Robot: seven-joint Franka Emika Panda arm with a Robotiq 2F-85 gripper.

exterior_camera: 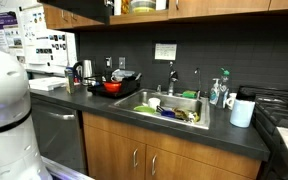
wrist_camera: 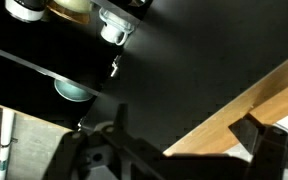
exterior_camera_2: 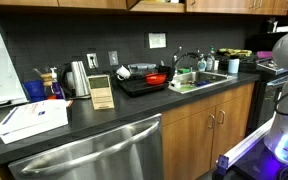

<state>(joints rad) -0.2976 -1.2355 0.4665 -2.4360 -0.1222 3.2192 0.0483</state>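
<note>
Jaws spread wide, empty, over the black counter [wrist_camera: 184, 60].
I see a pale teal bowl [wrist_camera: 72, 92] at nine o'clock.

A matt, smooth finish is shown by the dark flat countertop [exterior_camera_2: 114, 116]. The brown wooden cabinet doors [exterior_camera: 114, 150] are given a soft sheen. Brushed steel is seen on the grey dishwasher front [exterior_camera_2: 94, 155], shiny metal on the rectangular sink [exterior_camera: 127, 104], gloss on the red round pan [exterior_camera_2: 156, 77].

You are looking at a kitchen: a dark countertop [exterior_camera: 92, 104] runs along a dark tiled back wall [exterior_camera: 204, 50], with wooden cabinets [exterior_camera: 124, 150] and a steel dishwasher [exterior_camera_2: 94, 155] beneath its front edge.
</note>
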